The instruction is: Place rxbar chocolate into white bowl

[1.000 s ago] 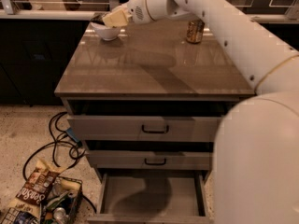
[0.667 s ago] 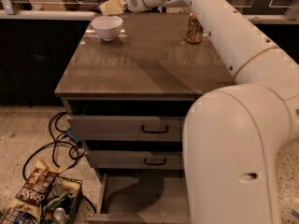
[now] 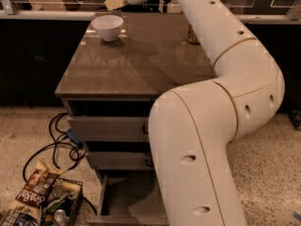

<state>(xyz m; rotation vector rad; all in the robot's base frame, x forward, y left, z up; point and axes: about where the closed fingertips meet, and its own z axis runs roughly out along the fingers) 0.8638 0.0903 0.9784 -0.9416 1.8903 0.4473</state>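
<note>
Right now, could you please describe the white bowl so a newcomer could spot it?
Find the brown-topped drawer cabinet. At its far left corner, near the tool above, sits the white bowl: round, glossy and pale, unlike the tan can far right.

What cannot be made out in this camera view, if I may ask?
- Dark-wrapped chocolate bar: nowhere visible; the fingers of the tool above the small round white bowl may hide it.
- Tool, above and behind the bowl at the top edge: whether it holds anything cannot be told.
- Tan drink can: mostly hidden by the white arm.
- Open bottom drawer: cut off by the lower edge.
</note>
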